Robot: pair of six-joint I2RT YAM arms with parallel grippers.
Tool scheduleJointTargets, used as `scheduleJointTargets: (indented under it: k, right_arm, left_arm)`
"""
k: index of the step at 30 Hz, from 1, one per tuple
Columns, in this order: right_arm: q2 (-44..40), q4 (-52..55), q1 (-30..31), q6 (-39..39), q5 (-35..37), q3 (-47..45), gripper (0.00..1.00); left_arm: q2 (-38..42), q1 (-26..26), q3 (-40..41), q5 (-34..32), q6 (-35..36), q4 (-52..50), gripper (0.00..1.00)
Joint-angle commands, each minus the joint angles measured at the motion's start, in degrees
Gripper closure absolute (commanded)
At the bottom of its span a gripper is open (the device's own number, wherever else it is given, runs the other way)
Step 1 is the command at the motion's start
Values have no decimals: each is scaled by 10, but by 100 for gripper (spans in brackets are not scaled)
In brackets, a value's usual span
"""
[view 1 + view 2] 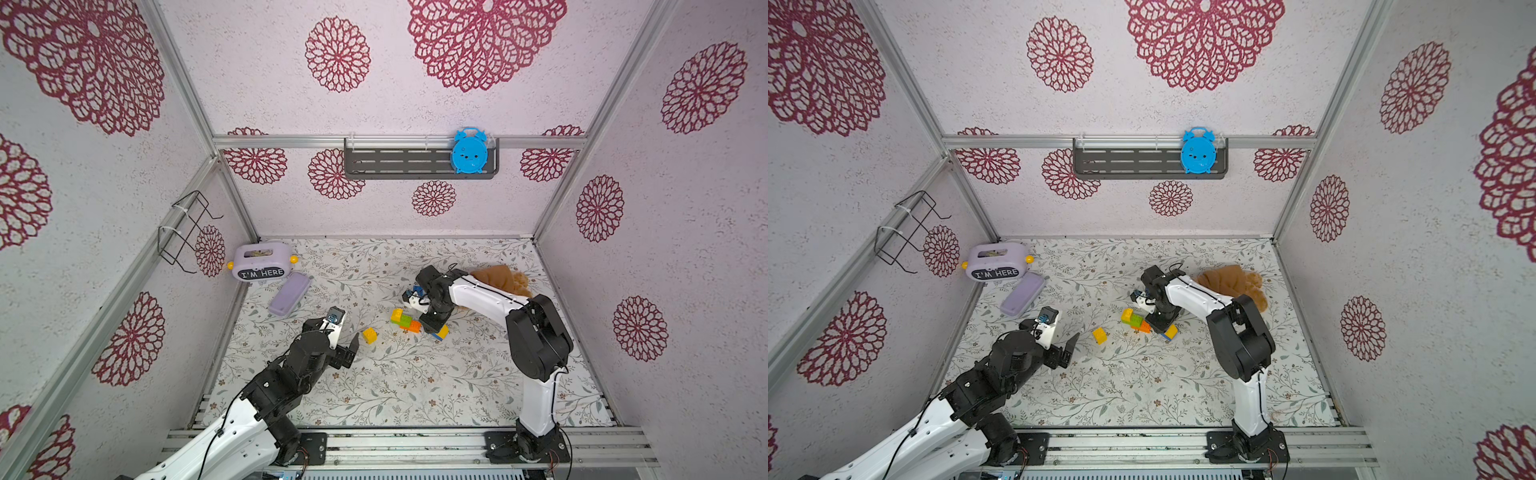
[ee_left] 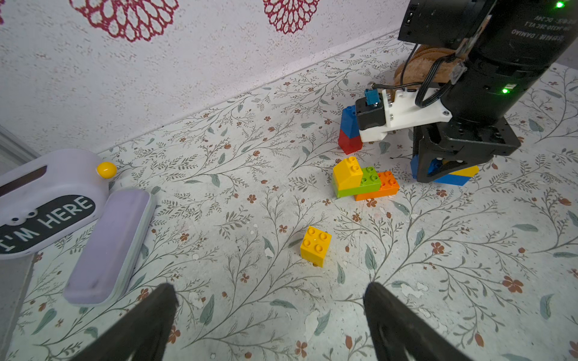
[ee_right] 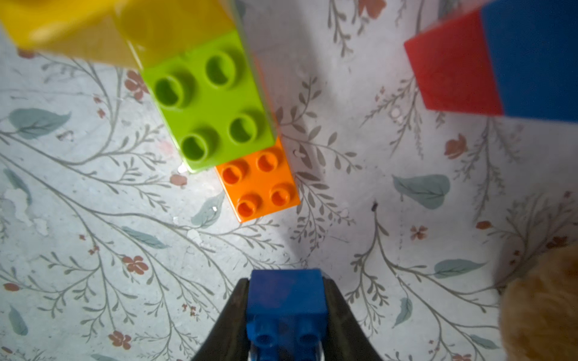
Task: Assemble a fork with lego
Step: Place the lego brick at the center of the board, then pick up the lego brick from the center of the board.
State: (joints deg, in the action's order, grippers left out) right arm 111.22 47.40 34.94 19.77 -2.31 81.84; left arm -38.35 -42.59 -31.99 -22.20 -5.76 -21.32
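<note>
Pinching a glossy studded blue brick is the right gripper.

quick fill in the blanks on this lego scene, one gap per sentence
1. The small plastic brick clamped in the right gripper is ___.
2. The lime green studded brick sits between a yellow sloped brick and an ___ one.
3. The left gripper is ___ and holds nothing.
4. The loose yellow square brick shows ___ studs.

Missing words: blue; orange; open; four
</note>
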Motion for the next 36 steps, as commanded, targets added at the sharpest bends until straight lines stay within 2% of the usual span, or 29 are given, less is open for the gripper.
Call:
scheduleJointTargets:
  k: [1, 8, 16, 36]
  right_arm:
    - [-29, -18, 0, -11, -16, -30, 71]
    - [-11, -32, -2, -12, 12, -58, 69]
    - [-33, -24, -2, -18, 22, -48, 53]
    - [-40, 11, -2, -25, 14, -42, 61]
  left_arm:
    - [0, 4, 2, -1, 2, 4, 3]
    - [-1, 4, 1, -2, 2, 4, 3]
    - [-1, 4, 0, -3, 1, 2, 3]
    - [-7, 4, 1, 0, 0, 1, 3]
